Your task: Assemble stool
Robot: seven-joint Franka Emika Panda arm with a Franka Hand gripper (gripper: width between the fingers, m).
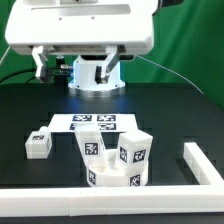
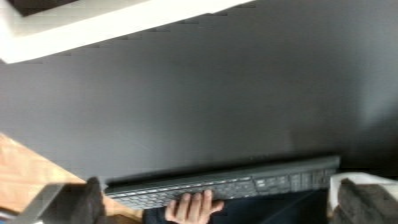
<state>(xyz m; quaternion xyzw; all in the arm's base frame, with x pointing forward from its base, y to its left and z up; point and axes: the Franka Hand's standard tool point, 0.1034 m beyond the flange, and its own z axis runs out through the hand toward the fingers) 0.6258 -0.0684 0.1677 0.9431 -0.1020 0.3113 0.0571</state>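
The stool's round seat [image 1: 108, 179] lies on the black table at the front middle of the exterior view. Two tagged block legs stand upright on it, one [image 1: 92, 146] toward that view's left and one [image 1: 135, 152] toward its right. A third leg [image 1: 38, 145] lies loose on the table at that view's left. The gripper shows at the top of the exterior view. In the wrist view my gripper [image 2: 222, 205] is open with nothing between its fingers [image 2: 80, 204]. It looks at a dark surface, and no stool part shows there.
The marker board [image 1: 95, 123] lies behind the stool. A long white L-shaped bar [image 1: 120, 206] runs along the table's front and up the exterior view's right. The arm's base [image 1: 95, 75] stands at the back. The wrist view shows a keyboard [image 2: 222, 182] and a person's hand [image 2: 192, 208].
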